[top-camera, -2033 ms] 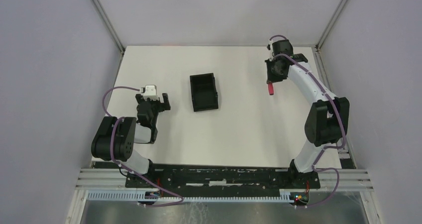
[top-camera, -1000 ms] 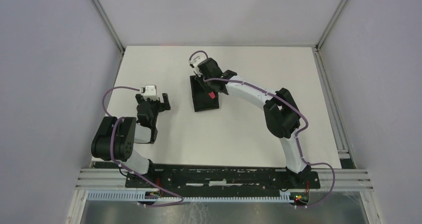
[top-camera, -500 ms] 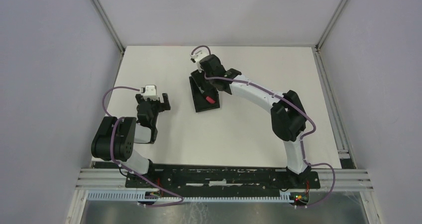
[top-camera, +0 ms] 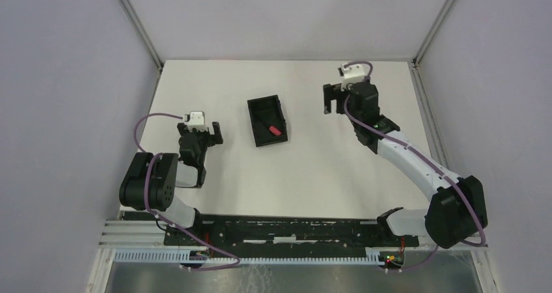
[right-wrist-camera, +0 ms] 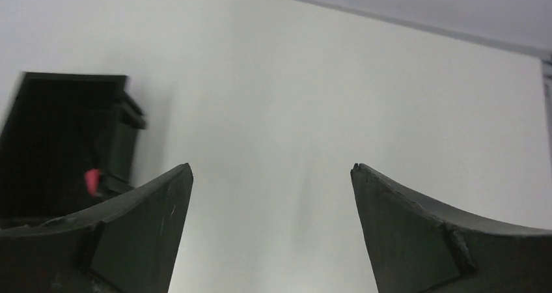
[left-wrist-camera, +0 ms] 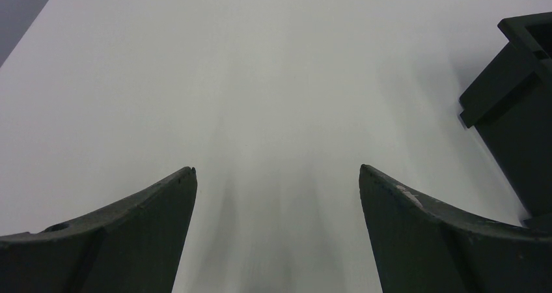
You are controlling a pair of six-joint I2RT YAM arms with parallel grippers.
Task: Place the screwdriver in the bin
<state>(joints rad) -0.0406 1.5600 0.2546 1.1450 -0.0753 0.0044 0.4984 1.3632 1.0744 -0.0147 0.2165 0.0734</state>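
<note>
Lying inside the bin [top-camera: 284,118], the screwdriver [top-camera: 271,127] rests on the floor of the box with its red handle toward the near right corner and its thin dark shaft angled toward the far left. The bin sits on the white bench [top-camera: 325,176] left of centre, slightly skewed. The right fingers [right-wrist-camera: 130,234] are spread wide and grasp nothing; they hang to the right of the bin, well apart from it, and in the right wrist view a spot of red handle [right-wrist-camera: 92,181] shows inside the dark box at the left edge. The left fingers [left-wrist-camera: 423,234] are likewise released and empty, low over bare bench, just left of the bin.
</note>
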